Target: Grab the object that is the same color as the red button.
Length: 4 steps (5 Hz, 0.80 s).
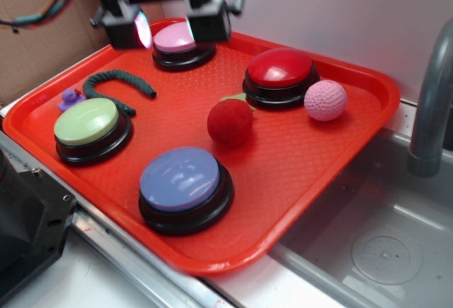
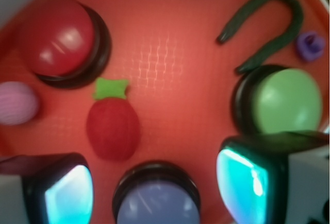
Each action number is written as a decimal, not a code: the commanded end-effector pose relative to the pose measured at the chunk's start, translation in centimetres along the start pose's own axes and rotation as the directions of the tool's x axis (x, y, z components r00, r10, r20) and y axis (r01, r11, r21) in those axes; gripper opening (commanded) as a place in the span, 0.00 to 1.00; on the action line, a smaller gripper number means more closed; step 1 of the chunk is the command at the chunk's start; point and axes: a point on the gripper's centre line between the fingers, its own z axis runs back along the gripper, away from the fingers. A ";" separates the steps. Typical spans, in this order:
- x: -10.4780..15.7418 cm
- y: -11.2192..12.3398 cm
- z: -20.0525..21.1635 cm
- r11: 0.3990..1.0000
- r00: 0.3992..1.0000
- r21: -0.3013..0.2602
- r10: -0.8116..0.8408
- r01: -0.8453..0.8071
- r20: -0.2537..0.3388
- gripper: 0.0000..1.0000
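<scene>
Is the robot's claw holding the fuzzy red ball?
No, the gripper hangs open above the middle of the tray, while the fuzzy dark-red ball lies untouched.

A toy kitchen set up as a robot test station: a grey plastic sink (image 1: 382, 244) with a grey faucet (image 1: 432, 103), a cardboard backdrop (image 1: 35, 46) behind the claw (image 1: 170, 21), and a red tray (image 1: 311, 145).

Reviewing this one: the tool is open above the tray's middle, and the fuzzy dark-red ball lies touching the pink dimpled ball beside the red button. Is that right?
Not quite. The fuzzy dark-red ball lies apart from the pink dimpled ball; bare tray shows between them in both views, clearest in the exterior view. The rest holds: the tool is open above the middle, and both balls lie beside the red button.
</scene>
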 end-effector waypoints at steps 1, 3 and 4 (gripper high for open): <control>0.9 0.4 -0.7 0.996 0.998 -0.071 -0.052 0.054 0.029 1.00; 1.1 -2.2 -3.5 0.997 0.997 -0.038 -0.072 0.071 -0.002 1.00; 0.8 -3.3 -6.0 0.996 0.996 -0.018 -0.085 0.085 -0.003 1.00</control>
